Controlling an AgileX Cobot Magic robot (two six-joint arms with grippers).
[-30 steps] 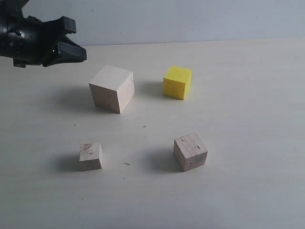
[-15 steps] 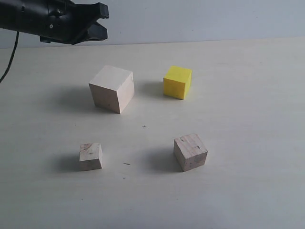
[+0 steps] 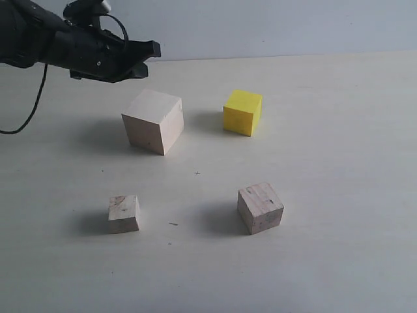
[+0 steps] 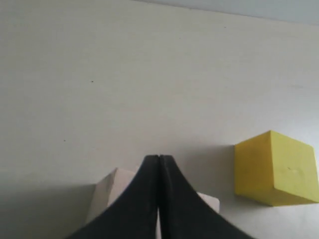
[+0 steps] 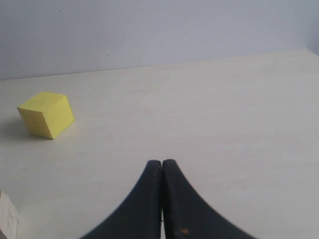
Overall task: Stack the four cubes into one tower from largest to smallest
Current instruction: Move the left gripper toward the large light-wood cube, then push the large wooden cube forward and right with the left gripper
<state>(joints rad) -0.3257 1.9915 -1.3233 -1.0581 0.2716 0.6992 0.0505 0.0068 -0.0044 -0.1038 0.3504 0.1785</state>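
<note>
Four cubes stand apart on the pale table (image 3: 339, 130). The largest, pale wood (image 3: 153, 121), is at the back left, with the bright yellow one (image 3: 242, 112) to its right. The greyish grainy cube (image 3: 260, 207) sits front right and the smallest wood cube (image 3: 124, 214) front left. My left gripper (image 3: 154, 51) hangs shut and empty above and behind the large cube; its wrist view shows the shut tips (image 4: 158, 158) over that cube (image 4: 107, 191), yellow cube (image 4: 276, 168) beside. My right gripper (image 5: 161, 163) is shut and empty, seeing the yellow cube (image 5: 46, 114).
A black cable (image 3: 29, 107) loops down from the left arm at the far left. A pale wall (image 3: 273, 26) bounds the table at the back. The corner of a wood cube (image 5: 7, 219) shows at the edge of the right wrist view.
My left arm has swung in from the far left toward the right, and now its shut tips are above and behind the large pale cube. The cubes have not moved.
</note>
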